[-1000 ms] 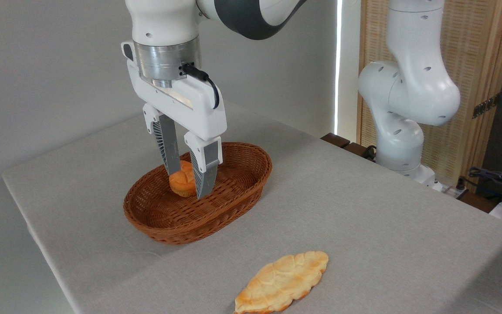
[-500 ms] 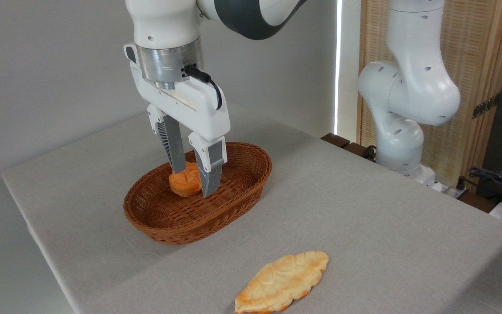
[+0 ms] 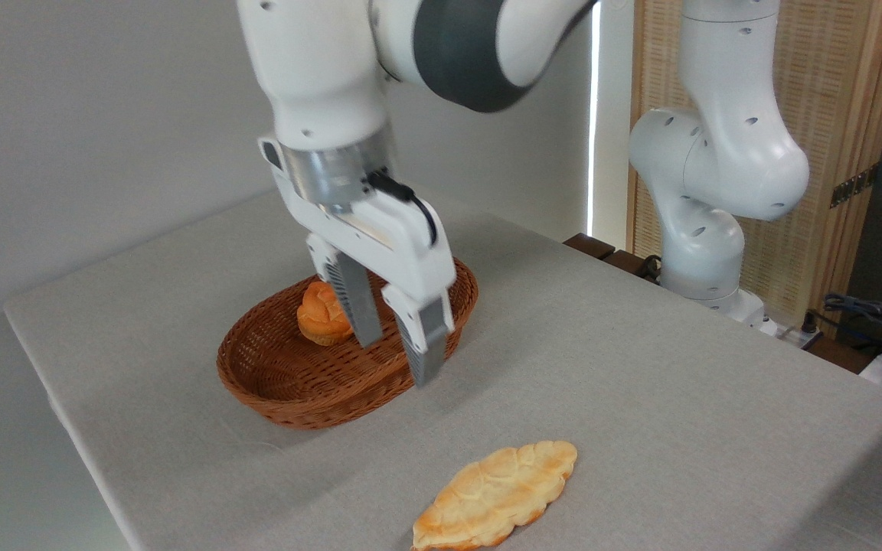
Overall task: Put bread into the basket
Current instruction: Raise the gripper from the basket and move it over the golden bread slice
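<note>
Bun (image 3: 321, 314), small, round, orange-brown, lay inside the wicker basket (image 3: 288, 383), toward its far-left part, free of any contact with the arm. Basket was oval, reddish-brown, low-sided, and stood on the grey worktop (image 3: 640, 367) left of centre.

End effector (image 3: 397, 360) hung over the right half of the basket, tilted so that its tips pointed down and slightly to the right. Fingers (image 3: 357, 302) were spread with a clear gap between them and nothing in that gap. The left finger's tip showed in front of the basket's interior, just to the right of the bun; the right finger's tip overlapped the near-right rim in the picture. Whether either tip touched the wicker could not be told from this view.

Flat pastry (image 3: 496, 496), leaf-shaped, pale golden with browned edges, lay on the worktop at the near edge of the scene, well apart from the basket and to its near right. Its long axis ran from near-left to far-right. It lay flat and was touched by nothing.

Arm base (image 3: 705, 252), white, stood at the far right beyond the worktop's edge, in front of a slatted wooden screen (image 3: 824, 99). A black cable (image 3: 410, 200) looped from the metal wrist collar down the side of the end effector housing. Dark cables (image 3: 870, 317) lay at the far right edge of the scene.
</note>
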